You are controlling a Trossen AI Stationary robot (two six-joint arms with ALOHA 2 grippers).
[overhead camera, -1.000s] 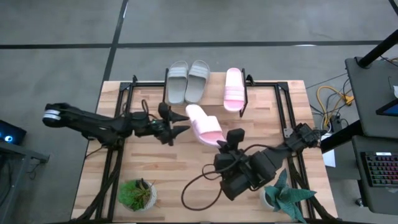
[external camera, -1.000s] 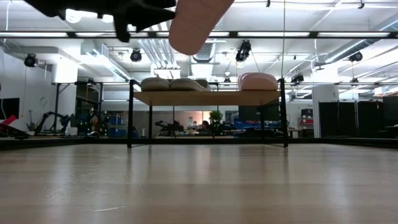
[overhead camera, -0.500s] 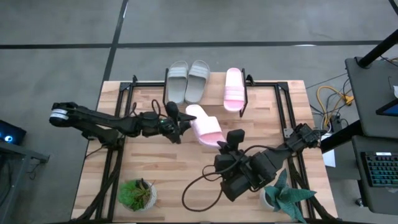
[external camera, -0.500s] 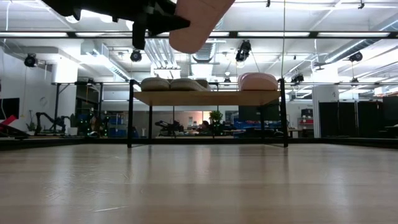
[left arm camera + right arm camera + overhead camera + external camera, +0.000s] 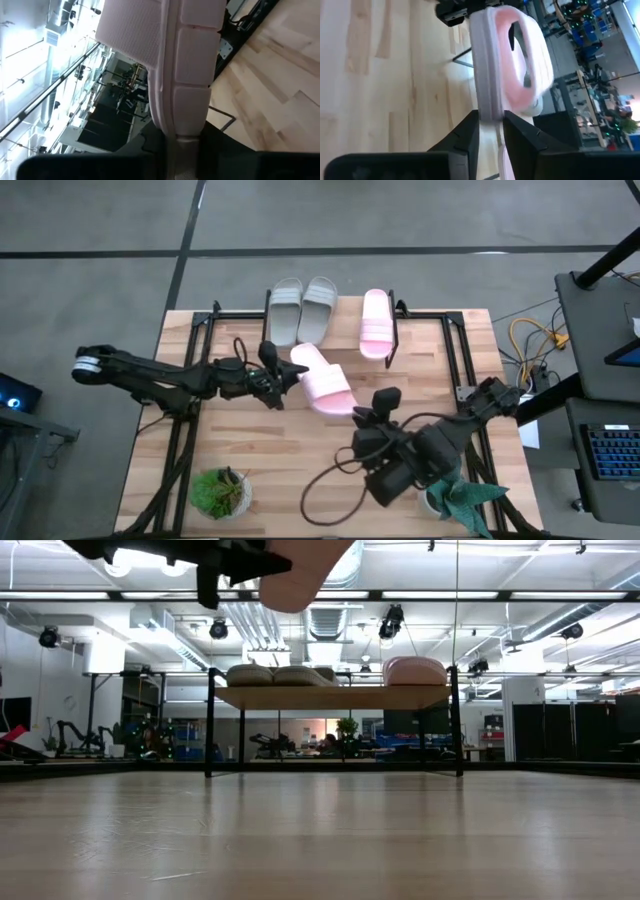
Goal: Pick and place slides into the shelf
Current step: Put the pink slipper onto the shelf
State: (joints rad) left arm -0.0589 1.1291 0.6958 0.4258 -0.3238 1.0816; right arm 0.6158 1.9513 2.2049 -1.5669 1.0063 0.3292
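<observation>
Left gripper, centre-left of the high view: fingers pinched on one end of the pink slide, the edge wedged between them in the left wrist view. Right gripper, lower centre: its fingers flank the slide's other end; whether they clamp or only graze it I cannot tell (the gaps are too narrow to read).

The slide hangs in the air above the table, clear of the shelf.

Judged step: handover to the left arm. Right should open fully and back straight off before left carries.

The slide's long axis runs diagonally, upper left to lower right. Shelf already holds the grey pair and one pink slide.
</observation>
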